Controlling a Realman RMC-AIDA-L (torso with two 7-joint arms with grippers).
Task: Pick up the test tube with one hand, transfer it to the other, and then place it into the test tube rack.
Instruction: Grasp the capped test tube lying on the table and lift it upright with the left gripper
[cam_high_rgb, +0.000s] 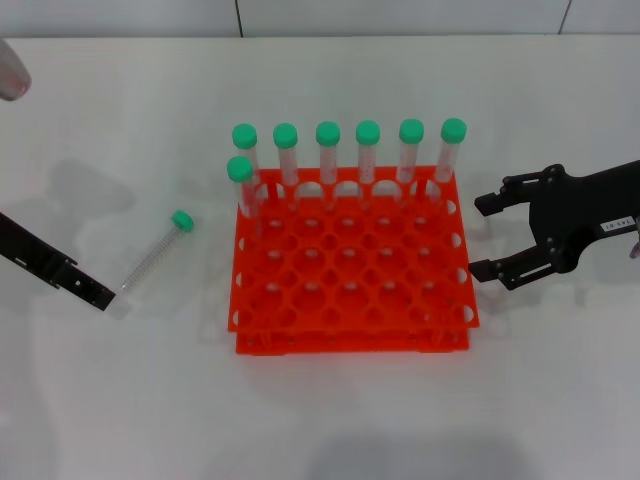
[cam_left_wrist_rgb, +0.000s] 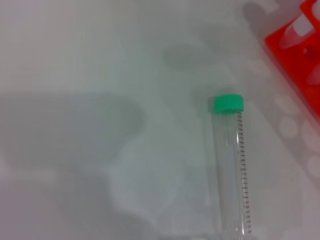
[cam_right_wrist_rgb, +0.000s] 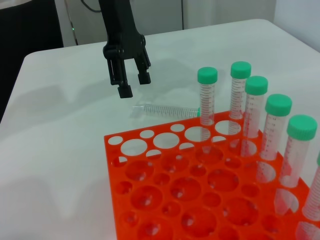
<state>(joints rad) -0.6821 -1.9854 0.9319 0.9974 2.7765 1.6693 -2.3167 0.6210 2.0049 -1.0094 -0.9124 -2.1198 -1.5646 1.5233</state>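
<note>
One test tube (cam_high_rgb: 153, 252) with a green cap lies flat on the white table, left of the orange test tube rack (cam_high_rgb: 350, 300). It also shows in the left wrist view (cam_left_wrist_rgb: 227, 170) and the right wrist view (cam_right_wrist_rgb: 165, 110). My unlabelled left gripper (cam_high_rgb: 100, 297) hangs open and empty just above the table by the tube's bottom end; it shows in the right wrist view (cam_right_wrist_rgb: 134, 85). My labelled right gripper (cam_high_rgb: 478, 238) is open and empty, just right of the rack. Several identical tubes (cam_high_rgb: 327, 155) stand in the rack's far row.
The rack's corner shows in the left wrist view (cam_left_wrist_rgb: 295, 45), and its empty holes fill the right wrist view (cam_right_wrist_rgb: 165, 200). A blurred grey object (cam_high_rgb: 10, 70) sits at the far left edge. A wall runs behind the table's far edge.
</note>
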